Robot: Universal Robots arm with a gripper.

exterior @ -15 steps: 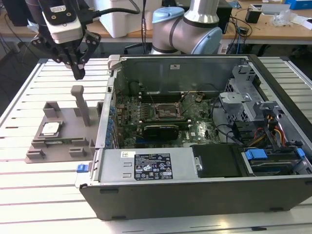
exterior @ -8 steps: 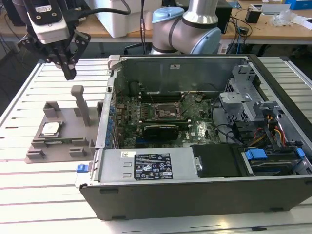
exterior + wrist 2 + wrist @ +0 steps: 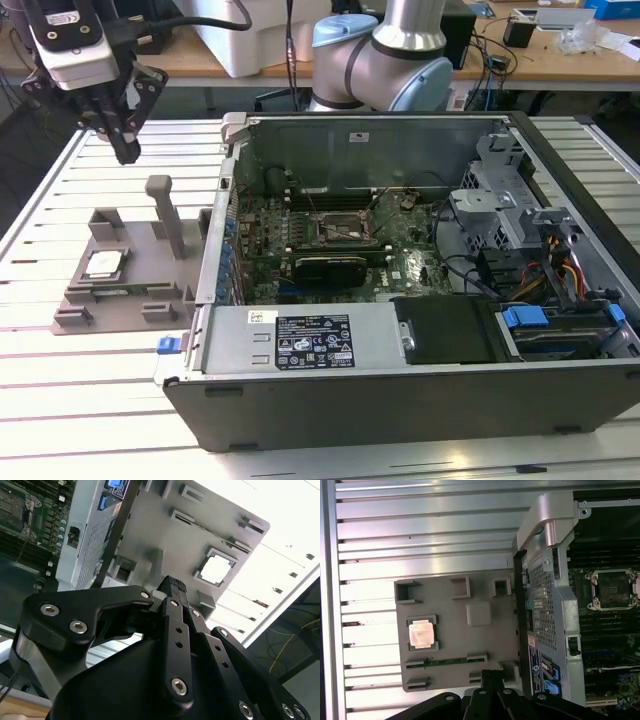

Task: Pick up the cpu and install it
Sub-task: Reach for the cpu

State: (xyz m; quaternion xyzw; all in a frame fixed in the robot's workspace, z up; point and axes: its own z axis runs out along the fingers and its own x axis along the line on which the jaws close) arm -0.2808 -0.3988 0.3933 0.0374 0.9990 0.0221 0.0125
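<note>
Gripper (image 3: 127,150) hovering high over the gray fixture (image 3: 140,272), claw pinched together and carrying nothing.
The arm's wrist is pointing straight down, well above the fixture. In both wrist views the black fingers (image 3: 172,584) (image 3: 487,674) are meeting at the tip with nothing between them. The cpu (image 3: 103,265) is lying flat, silver top up, in a square recess of the fixture, on the side away from the computer case (image 3: 400,400) and well apart from the claw; it is also showing in both wrist views (image 3: 216,570) (image 3: 422,633). The open case is sitting just beside the fixture, at the exterior view's right of it, with the black-framed socket (image 3: 345,232) inside, farther off. The arm's blue-capped joint (image 3: 380,60) is rising behind the case.
</note>
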